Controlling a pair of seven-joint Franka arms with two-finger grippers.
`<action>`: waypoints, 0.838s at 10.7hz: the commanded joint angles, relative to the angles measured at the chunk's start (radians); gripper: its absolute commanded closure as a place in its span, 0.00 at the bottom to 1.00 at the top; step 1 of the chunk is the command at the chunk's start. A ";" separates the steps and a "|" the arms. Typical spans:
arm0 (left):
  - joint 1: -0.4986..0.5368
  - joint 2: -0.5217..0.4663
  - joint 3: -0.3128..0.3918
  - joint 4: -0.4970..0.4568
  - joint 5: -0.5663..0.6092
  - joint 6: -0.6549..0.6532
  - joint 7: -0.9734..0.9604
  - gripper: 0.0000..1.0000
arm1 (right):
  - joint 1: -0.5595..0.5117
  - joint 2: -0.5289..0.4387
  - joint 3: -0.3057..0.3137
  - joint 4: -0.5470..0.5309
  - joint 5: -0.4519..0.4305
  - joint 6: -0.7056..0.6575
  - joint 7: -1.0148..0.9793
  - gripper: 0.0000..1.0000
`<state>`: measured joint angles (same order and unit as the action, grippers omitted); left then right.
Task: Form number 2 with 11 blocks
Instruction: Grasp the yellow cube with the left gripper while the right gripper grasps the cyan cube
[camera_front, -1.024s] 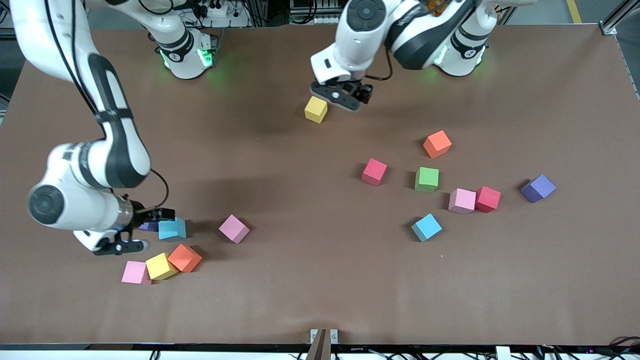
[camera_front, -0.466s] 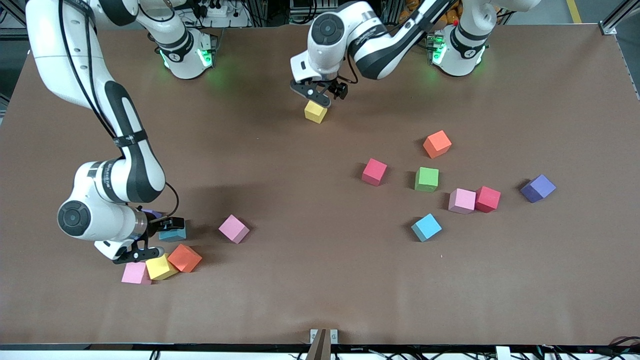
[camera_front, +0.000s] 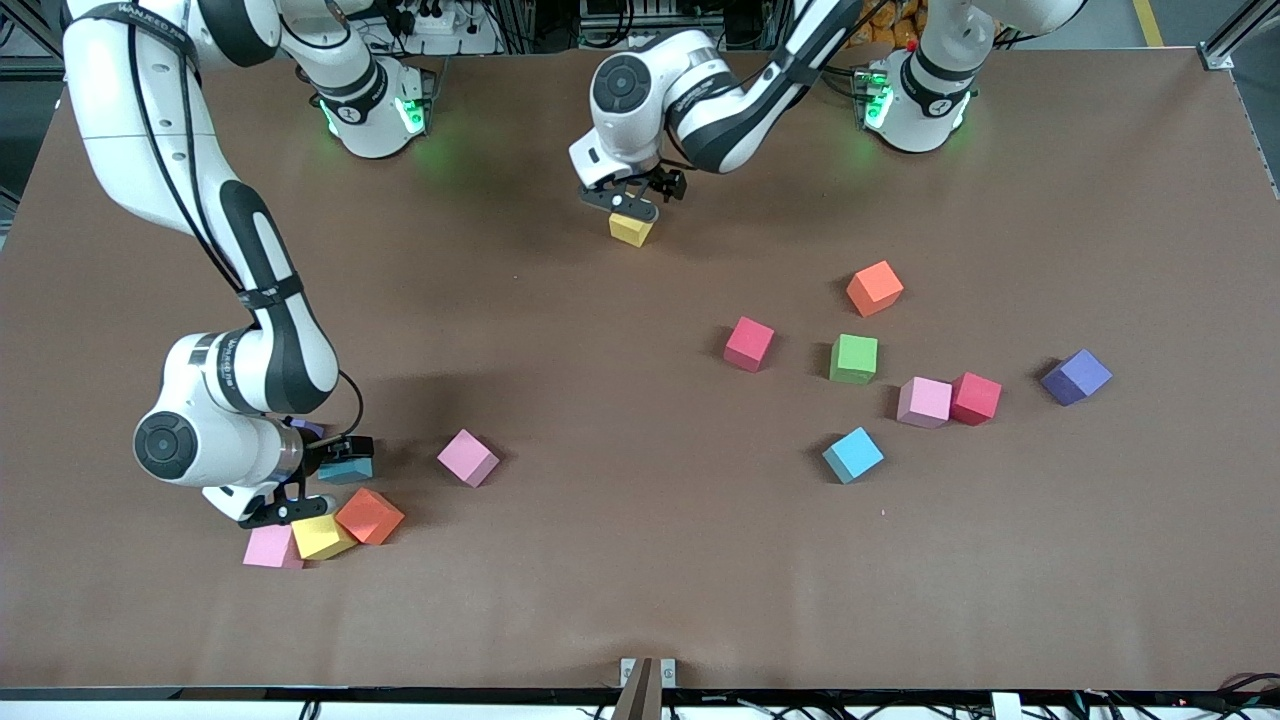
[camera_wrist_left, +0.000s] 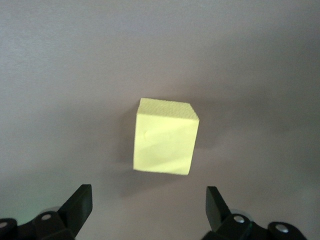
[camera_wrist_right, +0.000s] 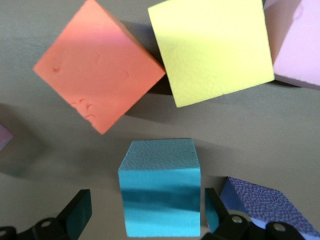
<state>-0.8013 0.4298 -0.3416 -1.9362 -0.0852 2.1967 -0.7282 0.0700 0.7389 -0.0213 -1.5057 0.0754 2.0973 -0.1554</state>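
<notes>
Front view: I see my left hand (camera_front: 628, 203) over a yellow block (camera_front: 631, 229), my right hand (camera_front: 300, 487) over a blue block (camera_front: 346, 467).

Left wrist view: fingers (camera_wrist_left: 77, 206) wide, the yellow block (camera_wrist_left: 165, 136) just ahead, untouched.

Right wrist view: fingers (camera_wrist_right: 76, 212) wide, the blue block (camera_wrist_right: 161, 192) between them, ungripped.

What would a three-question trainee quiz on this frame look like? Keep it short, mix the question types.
1. True or false: the left gripper is shut on the lone yellow block.
2. Which block sits between the right gripper's open fingers? A) orange block B) blue block C) green block
3. What touches the pink block toward the left arm's end of the table?

Key:
1. False: it is open, over the block, fingers either side.
2. B, the blue block, with a purple block close beside it.
3. The red block.
</notes>
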 joint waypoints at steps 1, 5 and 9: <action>-0.041 0.040 0.038 0.045 0.028 0.018 -0.025 0.00 | -0.016 0.033 0.006 0.016 0.015 0.026 -0.026 0.00; -0.062 0.081 0.053 0.045 0.031 0.072 -0.017 0.00 | -0.030 0.045 0.006 0.015 0.017 0.043 -0.053 0.21; -0.067 0.110 0.061 0.045 0.031 0.084 -0.019 0.00 | -0.021 0.042 0.006 0.018 0.015 0.038 -0.055 0.61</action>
<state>-0.8526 0.5216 -0.2934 -1.9105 -0.0795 2.2757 -0.7289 0.0494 0.7761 -0.0213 -1.5026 0.0755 2.1402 -0.1914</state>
